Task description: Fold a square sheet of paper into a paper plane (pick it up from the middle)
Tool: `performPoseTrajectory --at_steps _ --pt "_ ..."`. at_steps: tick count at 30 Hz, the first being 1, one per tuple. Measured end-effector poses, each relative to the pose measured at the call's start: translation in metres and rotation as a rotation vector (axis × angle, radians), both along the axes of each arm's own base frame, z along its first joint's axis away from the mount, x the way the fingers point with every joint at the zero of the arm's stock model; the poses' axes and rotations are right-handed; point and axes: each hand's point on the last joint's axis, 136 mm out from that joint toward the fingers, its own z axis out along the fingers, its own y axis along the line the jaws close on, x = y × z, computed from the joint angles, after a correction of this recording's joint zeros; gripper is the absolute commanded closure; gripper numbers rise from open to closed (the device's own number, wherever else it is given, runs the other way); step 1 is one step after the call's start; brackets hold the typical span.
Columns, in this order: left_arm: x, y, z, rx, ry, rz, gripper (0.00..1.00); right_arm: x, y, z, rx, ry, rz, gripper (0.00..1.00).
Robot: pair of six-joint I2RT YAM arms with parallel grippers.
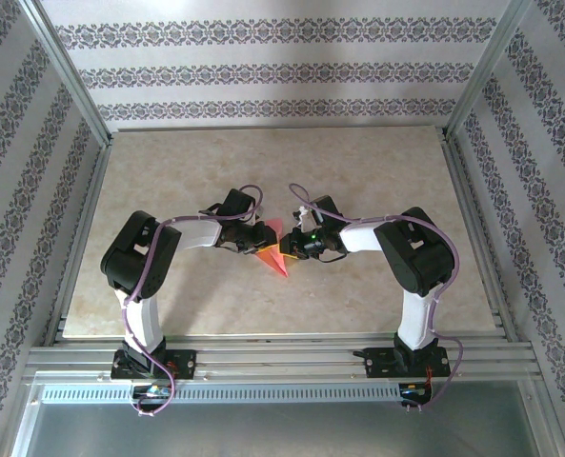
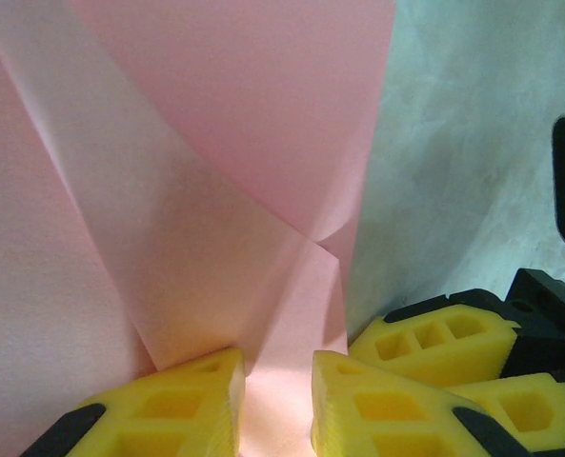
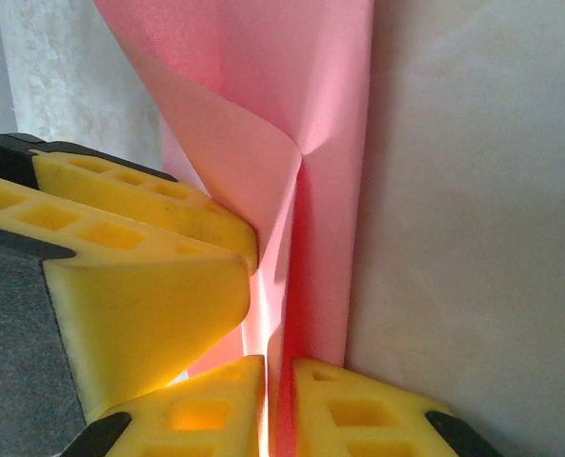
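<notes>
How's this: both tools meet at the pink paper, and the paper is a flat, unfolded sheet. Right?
Not quite. The left tool and right tool do meet at the pink paper, but it is folded: the left wrist view shows creases and overlapping flaps.

Sheet of paper (image 1: 274,249) sits mid-surface (image 1: 377,181), its tip pointing at the near edge; left pincer (image 1: 255,238) opening on the sheet's left, right pincer (image 1: 296,246) on its right, a fold of the sheet between each pincer's fingers (image 3: 349,409)
</notes>
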Motion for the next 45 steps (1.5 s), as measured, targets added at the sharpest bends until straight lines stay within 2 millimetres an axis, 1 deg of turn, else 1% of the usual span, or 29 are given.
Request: performPoseTrajectory --at_steps 4,9,12,15,16,18,22,26,31,36,39,45 --pt "0.000 -0.001 0.001 -0.006 -0.004 -0.004 0.71 0.000 0.000 0.000 -0.001 0.002 0.000 0.83" --pt "0.000 -0.001 0.005 -0.014 -0.015 -0.010 0.66 0.000 -0.001 -0.001 -0.007 0.000 0.000 0.87" --pt "-0.004 0.002 0.017 -0.022 -0.041 -0.007 0.66 0.000 -0.001 -0.002 -0.011 -0.009 0.008 0.88" --pt "-0.009 0.009 0.031 -0.022 -0.080 0.006 0.69 -0.001 -0.001 -0.001 -0.012 -0.025 0.022 0.89" --pt "-0.010 0.012 0.032 -0.019 -0.088 0.014 0.70 -0.001 -0.001 -0.001 -0.013 -0.032 0.028 0.89" --pt "-0.013 0.019 0.029 -0.006 -0.087 0.031 0.72 -0.001 -0.001 -0.001 -0.016 -0.050 0.043 0.89" --pt "-0.021 0.033 0.007 0.032 -0.036 0.062 0.76 -0.003 0.000 0.000 -0.020 -0.083 0.073 0.88" --pt "-0.023 0.036 -0.005 0.047 -0.003 0.075 0.77 -0.004 0.001 0.001 -0.022 -0.106 0.093 0.86" --pt "-0.022 0.036 -0.005 0.044 0.000 0.081 0.76 -0.005 0.002 0.006 -0.021 -0.126 0.105 0.82" --pt "-0.022 0.036 -0.005 0.042 0.002 0.086 0.71 -0.004 0.003 0.011 -0.016 -0.135 0.104 0.84" --pt "-0.021 0.035 -0.004 0.038 0.001 0.085 0.69 -0.005 0.002 0.010 -0.017 -0.129 0.101 0.85" --pt "-0.021 0.035 -0.004 0.035 0.002 0.088 0.69 -0.011 -0.003 0.001 -0.035 -0.096 0.081 0.88"
